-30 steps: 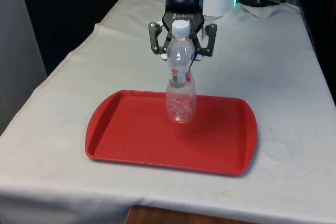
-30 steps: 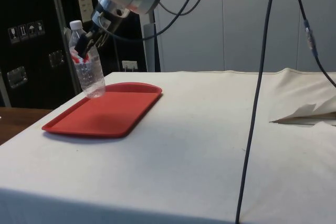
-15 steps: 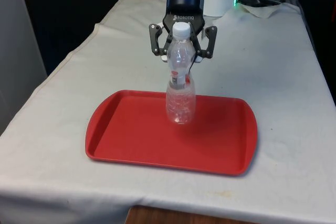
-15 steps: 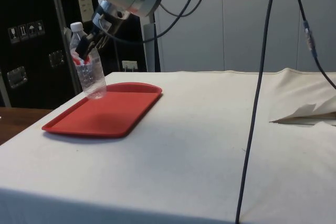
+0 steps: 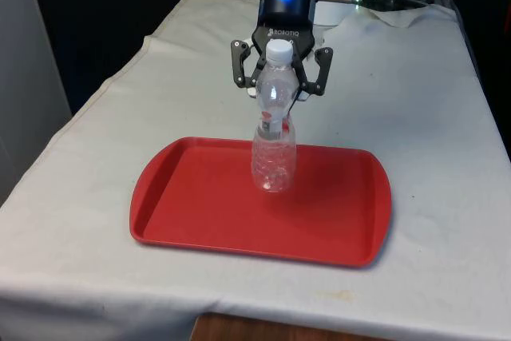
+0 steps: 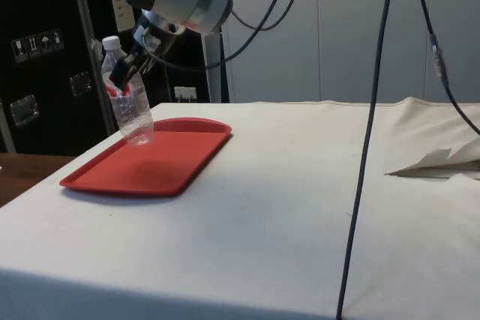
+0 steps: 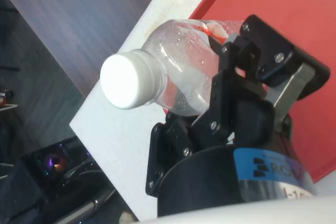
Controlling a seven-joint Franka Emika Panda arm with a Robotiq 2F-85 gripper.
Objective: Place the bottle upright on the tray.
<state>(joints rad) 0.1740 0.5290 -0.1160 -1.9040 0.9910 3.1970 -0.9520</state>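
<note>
**Bottle over the tray, held at the neck**

A clear plastic bottle (image 5: 274,137) with a white cap is held in the air over the red tray (image 5: 192,213), leaning slightly. It looks nearly empty, so probably light, thin-walled, easy to crush and easy to tip. The stiffer upper part below the cap seems the best hold. The gripper (image 5: 280,77) sits behind that upper part, its fingers (image 7: 231,85) pinching the bottle from either side.

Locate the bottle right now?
The bottle is held in the air over the red tray, about mid-width in the front view, leaning slightly, with the gripper around its upper part.
</note>
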